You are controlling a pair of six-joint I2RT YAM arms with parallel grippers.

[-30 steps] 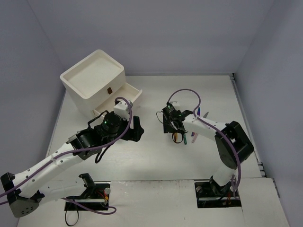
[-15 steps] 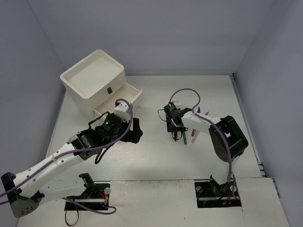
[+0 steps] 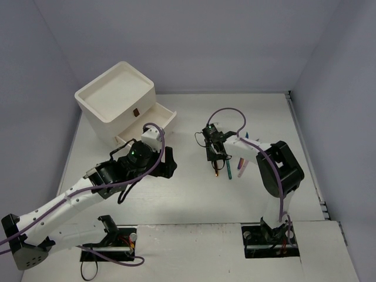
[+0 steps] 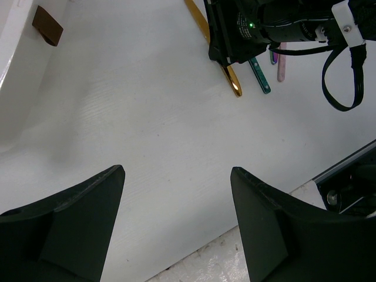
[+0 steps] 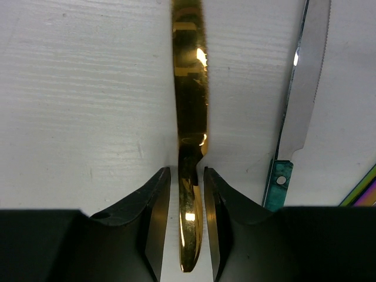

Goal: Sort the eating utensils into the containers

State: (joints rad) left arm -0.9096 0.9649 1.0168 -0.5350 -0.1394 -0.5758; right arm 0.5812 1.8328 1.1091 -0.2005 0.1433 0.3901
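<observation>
Top external: white grained table (image 3: 194, 200), pale lilac walls (image 3: 194, 41); white cabinet (image 3: 114, 97) rear left, one drawer (image 3: 161, 114) pulled out. Left gripper (image 4: 176, 176) wide open, empty. Right gripper (image 5: 187, 235) jaws straddle gold knife (image 5: 189, 147) handle, flat on table; clamped or not, unclear.

A gold knife (image 5: 190, 106) lies flat on the white worktop (image 5: 88, 88), its handle between the fingers of the right tool (image 5: 187, 176). Just beside it, roughly parallel, rests a teal-handled knife (image 5: 302, 88) with a serrated silver blade. Well apart, the white cabinet (image 3: 114, 97) stands with one drawer (image 3: 160, 114) pulled open.
</observation>
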